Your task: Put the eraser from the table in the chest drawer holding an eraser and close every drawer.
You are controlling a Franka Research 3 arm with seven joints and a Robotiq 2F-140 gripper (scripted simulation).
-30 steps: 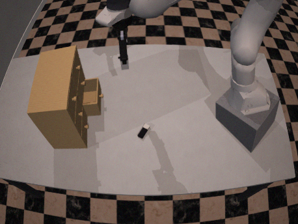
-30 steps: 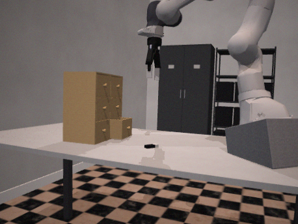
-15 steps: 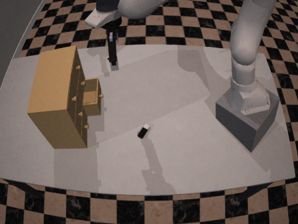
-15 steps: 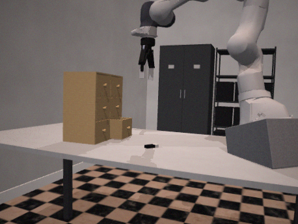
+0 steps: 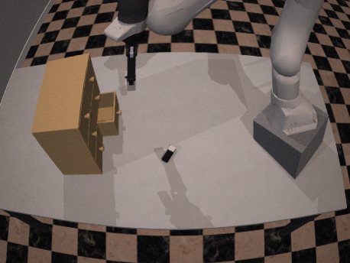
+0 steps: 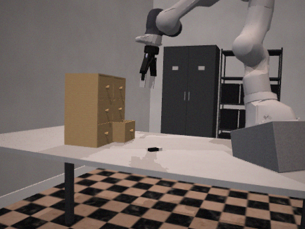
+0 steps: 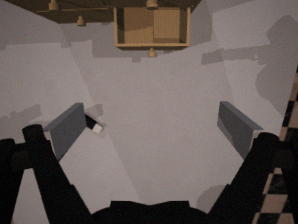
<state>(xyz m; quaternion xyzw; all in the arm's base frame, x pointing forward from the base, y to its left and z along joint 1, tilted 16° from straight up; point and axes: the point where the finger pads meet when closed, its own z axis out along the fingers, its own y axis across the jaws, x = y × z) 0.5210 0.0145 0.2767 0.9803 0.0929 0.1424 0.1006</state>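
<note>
Grey-white, the bench (image 5: 214, 183) (image 6: 186, 163) (image 7: 150, 100) carries the chest (image 5: 61, 95) (image 6: 81, 110); in front of it lies the eraser (image 5: 168, 154) (image 6: 154, 149) (image 7: 94, 123). Gripper (image 5: 131, 69) (image 6: 146, 81) (image 7: 151, 114) fingers stand apart. Likely inspecting the chest's pulled-out drawer (image 5: 108, 126) (image 6: 129, 131) (image 7: 152, 46); pushing it in probably follows.

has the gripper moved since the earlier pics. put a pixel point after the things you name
Yes, in the top view the gripper (image 5: 131, 81) (image 6: 146, 82) (image 7: 151, 114) has moved closer to the chest (image 5: 63, 92) (image 6: 81, 110) (image 7: 90, 5).
</note>
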